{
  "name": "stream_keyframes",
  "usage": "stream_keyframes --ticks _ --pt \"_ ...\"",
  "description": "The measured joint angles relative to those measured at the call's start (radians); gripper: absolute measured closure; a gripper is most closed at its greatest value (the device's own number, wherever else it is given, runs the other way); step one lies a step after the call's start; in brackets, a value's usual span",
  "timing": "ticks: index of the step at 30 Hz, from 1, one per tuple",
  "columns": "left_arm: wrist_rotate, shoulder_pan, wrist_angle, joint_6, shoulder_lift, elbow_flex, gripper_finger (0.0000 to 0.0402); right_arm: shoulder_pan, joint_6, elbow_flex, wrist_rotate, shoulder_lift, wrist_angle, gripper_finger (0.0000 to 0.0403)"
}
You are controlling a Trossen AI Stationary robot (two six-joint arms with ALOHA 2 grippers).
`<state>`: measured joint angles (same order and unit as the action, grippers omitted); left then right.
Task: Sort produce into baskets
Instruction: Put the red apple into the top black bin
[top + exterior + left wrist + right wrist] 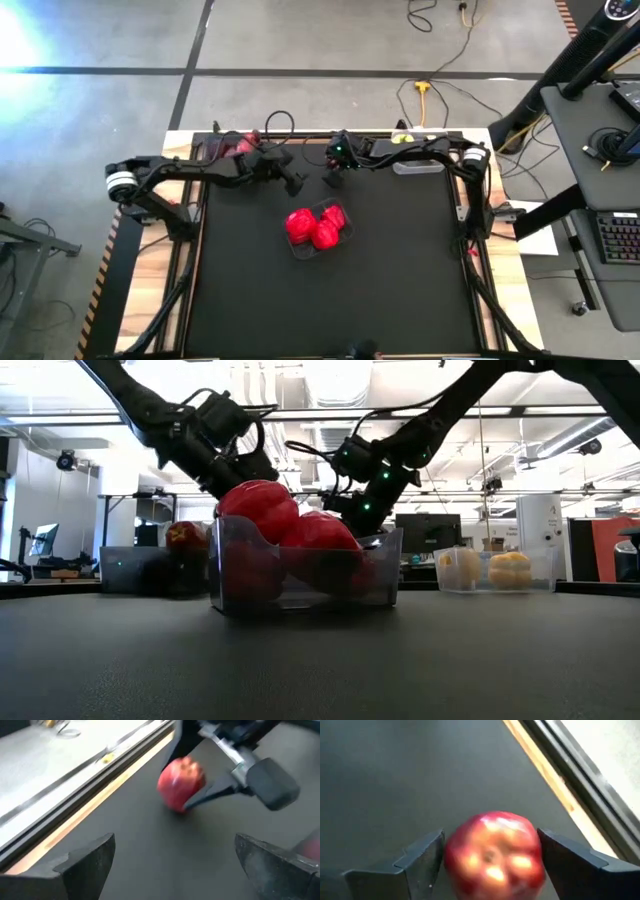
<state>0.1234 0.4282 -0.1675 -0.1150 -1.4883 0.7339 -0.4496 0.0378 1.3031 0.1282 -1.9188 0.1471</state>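
Note:
A dark red apple-like fruit (492, 855) sits between the fingers of my right gripper (490, 851), near the table's far edge (332, 180). It also shows in the left wrist view (180, 782). My left gripper (175, 852) is open and empty, just left of it (296, 184). Bright red peppers (312, 228) fill the clear basket (300, 588) at the table's middle. Another maroon fruit (186, 537) lies in the dark basket (215, 150) at far left. Yellow peppers (510, 570) lie in the clear basket (418, 167) at far right. My right gripper pinches the fruit between its two fingers, one on each opposite side (451, 860). The fruit's blossom end faces the wrist camera. In the left wrist view one finger (212, 794) lies low along the fruit's side. I cannot tell whether the fruit touches the table.
The table's far wooden edge and metal rail (95, 785) run close behind both grippers. The pepper basket stands just on the near side of them. The black mat (330, 300) lies bare toward the near edge. Cables lie on the floor beyond the table.

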Motion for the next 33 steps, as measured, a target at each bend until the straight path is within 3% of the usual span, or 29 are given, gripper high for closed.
stream_keyframes --ticks 8,12,18,21,29,33 --pt "-0.086 -0.001 -0.254 0.085 -0.118 -0.034 0.0012 0.02 0.034 -0.001 0.004 0.091 0.056 0.004" --pt "-0.117 -0.003 -0.328 0.13 -0.197 -0.022 0.0012 0.041 0.052 -0.001 0.007 0.179 0.16 0.0031" --pt "-0.144 -0.015 -0.375 0.135 -0.3 0.036 0.0012 0.035 0.038 -0.008 0.195 0.27 0.38 0.003" --pt "-0.144 -0.025 -0.371 0.161 -0.335 0.065 0.0012 0.026 0.026 -0.028 0.259 0.278 0.424 0.003" --pt "-0.148 -0.032 -0.369 0.261 -0.386 0.125 0.0013 -0.083 0.073 -0.105 0.265 0.235 0.331 0.003" --pt "-0.209 -0.032 -0.371 0.309 -0.412 0.145 0.0013 -0.123 0.073 -0.129 0.242 0.204 0.342 0.003"
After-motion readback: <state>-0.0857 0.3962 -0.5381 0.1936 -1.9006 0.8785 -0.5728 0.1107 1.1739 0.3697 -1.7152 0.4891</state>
